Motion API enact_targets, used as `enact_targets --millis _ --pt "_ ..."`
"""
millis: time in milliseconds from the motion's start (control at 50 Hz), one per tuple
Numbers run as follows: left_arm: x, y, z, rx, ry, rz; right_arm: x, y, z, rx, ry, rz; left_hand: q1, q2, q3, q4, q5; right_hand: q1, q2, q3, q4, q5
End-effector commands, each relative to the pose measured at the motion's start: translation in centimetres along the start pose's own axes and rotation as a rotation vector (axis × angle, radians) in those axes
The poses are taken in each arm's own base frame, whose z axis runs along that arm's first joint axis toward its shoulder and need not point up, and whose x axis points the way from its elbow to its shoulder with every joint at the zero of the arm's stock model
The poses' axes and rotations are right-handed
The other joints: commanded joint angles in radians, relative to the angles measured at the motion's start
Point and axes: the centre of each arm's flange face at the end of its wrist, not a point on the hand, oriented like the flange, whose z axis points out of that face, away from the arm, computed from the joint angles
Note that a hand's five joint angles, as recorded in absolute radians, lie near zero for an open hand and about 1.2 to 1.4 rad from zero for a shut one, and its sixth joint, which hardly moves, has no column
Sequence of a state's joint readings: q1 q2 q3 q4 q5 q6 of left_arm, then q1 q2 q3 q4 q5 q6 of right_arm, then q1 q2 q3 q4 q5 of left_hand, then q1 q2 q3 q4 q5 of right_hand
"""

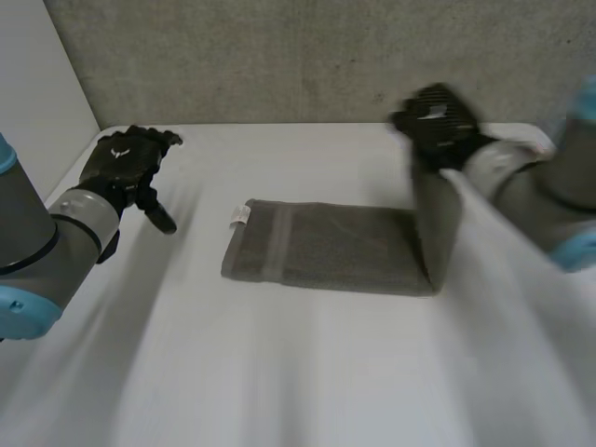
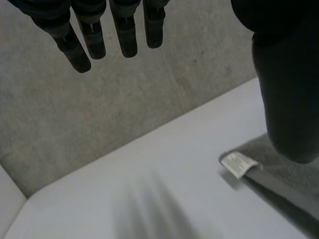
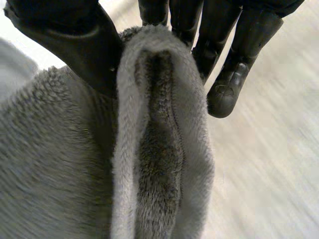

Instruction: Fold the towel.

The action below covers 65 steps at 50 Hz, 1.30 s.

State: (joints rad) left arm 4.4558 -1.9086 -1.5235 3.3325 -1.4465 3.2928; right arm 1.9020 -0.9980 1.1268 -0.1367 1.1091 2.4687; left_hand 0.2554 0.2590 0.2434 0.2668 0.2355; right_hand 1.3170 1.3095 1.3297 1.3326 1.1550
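A grey towel (image 1: 326, 247) lies folded in a long strip across the middle of the white table (image 1: 279, 372). A white label (image 1: 239, 216) sticks out at its left end. My right hand (image 1: 438, 126) is shut on the towel's right end and holds it lifted off the table. In the right wrist view the thumb (image 3: 75, 40) and fingers (image 3: 224, 59) pinch a bunched fold of towel (image 3: 154, 149). My left hand (image 1: 126, 163) hovers open over the table left of the towel, touching nothing. Its straight fingers (image 2: 79, 40) and thumb (image 2: 289, 89) appear in the left wrist view, above the label (image 2: 239, 164).
A grey concrete wall (image 1: 307, 56) runs behind the table's far edge. A pale panel (image 1: 37, 102) stands at the far left. Bare tabletop stretches in front of the towel.
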Motion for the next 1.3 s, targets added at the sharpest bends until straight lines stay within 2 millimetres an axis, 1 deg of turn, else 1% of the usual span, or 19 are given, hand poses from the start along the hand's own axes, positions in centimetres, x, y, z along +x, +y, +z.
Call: enact_targets --millis 20,40,80,100,120,160,180,200,280,320,340,420,480,540,680,840,960,1060,1300 --pt "0.8 -1.2 0.7 0.043 0.019 -0.047 -12.4 -3.5 1.7 0.121 -0.245 0.088 -0.039 -0.043 -0.027 -0.050 -0.194 0.079 0.087 0.067 0.064 0.067" --pt "0.9 -1.1 0.8 0.042 0.022 -0.067 -14.6 -3.0 1.6 0.114 -0.282 0.103 -0.039 -0.043 -0.027 -0.050 -0.194 0.079 0.087 0.067 0.064 0.067" --pt "1.0 -1.0 0.9 0.041 0.026 -0.087 -16.3 -2.4 1.6 0.100 -0.311 0.113 -0.039 -0.043 -0.027 -0.050 -0.194 0.005 0.012 -0.008 -0.011 -0.008" --pt "1.0 -1.0 0.9 0.041 0.026 -0.087 -17.5 -1.7 1.5 0.081 -0.331 0.121 -0.039 -0.043 -0.027 -0.050 -0.194 -0.316 -0.308 -0.328 -0.331 -0.328" --pt "1.1 -1.0 1.0 0.039 0.030 -0.105 -17.5 -1.7 1.5 0.081 -0.331 0.121 -0.039 -0.043 -0.027 -0.050 -0.194 -0.319 -0.311 -0.332 -0.335 -0.331" --pt "1.3 -1.0 1.1 0.039 0.033 -0.119 -17.8 -0.8 1.5 0.033 -0.299 0.125 -0.039 -0.043 -0.027 -0.050 -0.194 -0.860 -0.852 -0.872 -0.875 -0.872" --pt "1.4 -0.9 1.1 0.039 0.036 -0.126 -17.8 -0.8 1.5 0.033 -0.299 0.125 -0.039 -0.043 -0.027 -0.050 -0.194 -0.862 -0.855 -0.875 -0.878 -0.875" --pt "1.5 -0.7 1.1 0.033 0.038 -0.131 -17.4 -0.5 1.7 0.004 -0.261 0.129 -0.039 -0.043 -0.027 -0.050 -0.194 -1.127 -1.119 -1.139 -1.142 -1.139" --pt "1.7 -0.5 1.2 0.027 0.045 -0.133 -15.6 -0.6 1.8 -0.051 -0.153 0.154 -0.039 -0.043 -0.027 -0.050 -0.194 -1.142 -1.135 -1.155 -1.158 -1.155" --pt "2.1 -0.4 1.2 0.025 0.053 -0.133 -12.2 -2.5 1.1 -0.066 -0.035 0.186 -0.039 -0.043 -0.027 -0.050 -0.194 -1.142 -1.135 -1.155 -1.158 -1.155" --pt "2.5 -0.3 1.1 0.023 0.063 -0.132 -12.2 -2.6 1.1 -0.066 -0.035 0.186 -0.039 -0.043 -0.027 -0.050 -0.194 -1.142 -1.135 -1.155 -1.158 -1.155" --pt "3.7 -0.1 0.8 0.016 0.095 -0.130 -7.5 -0.7 -1.3 -0.177 0.078 0.231 -0.039 -0.043 -0.027 -0.050 -0.194 -1.142 -1.135 -1.155 -1.158 -1.155" --pt "5.3 0.4 0.3 0.000 0.133 -0.127 -6.6 0.4 -3.4 -0.237 0.088 0.254 -0.033 -0.037 -0.021 -0.044 -0.188 -1.142 -1.135 -1.155 -1.158 -1.155" --pt "7.4 1.0 -0.5 -0.023 0.186 -0.122 -6.7 0.7 -4.4 -0.261 0.084 0.264 -0.018 -0.022 -0.006 -0.030 -0.173 -1.142 -1.135 -1.155 -1.158 -1.155" --pt "12.5 2.1 -2.5 -0.051 0.321 -0.095 -7.3 4.8 -8.3 -0.407 0.094 0.314 -0.015 -0.019 -0.004 -0.027 -0.170 -1.142 -1.135 -1.155 -1.158 -1.155" --pt "15.6 3.8 -1.0 -0.056 0.375 -0.079 -8.3 6.0 -9.1 -0.412 0.096 0.324 -0.015 -0.019 -0.004 -0.027 -0.170 -1.142 -1.135 -1.155 -1.158 -1.155" --pt "15.9 5.1 1.1 -0.063 0.319 -0.076 -8.4 6.2 -9.0 -0.413 0.098 0.329 0.017 0.013 0.029 0.005 -0.138 -1.036 -1.028 -1.048 -1.051 -1.048" --pt "13.6 6.2 3.2 -0.086 0.193 -0.080 -9.0 7.0 -8.8 -0.425 0.099 0.387 0.017 0.013 0.029 0.005 -0.138 -0.974 -0.966 -0.987 -0.990 -0.986" --pt "10.6 7.5 3.7 -0.137 0.059 -0.077 -9.9 7.5 -8.1 -0.393 0.083 0.454 0.002 -0.001 0.014 -0.009 -0.153 -0.736 -0.729 -0.749 -0.752 -0.749"
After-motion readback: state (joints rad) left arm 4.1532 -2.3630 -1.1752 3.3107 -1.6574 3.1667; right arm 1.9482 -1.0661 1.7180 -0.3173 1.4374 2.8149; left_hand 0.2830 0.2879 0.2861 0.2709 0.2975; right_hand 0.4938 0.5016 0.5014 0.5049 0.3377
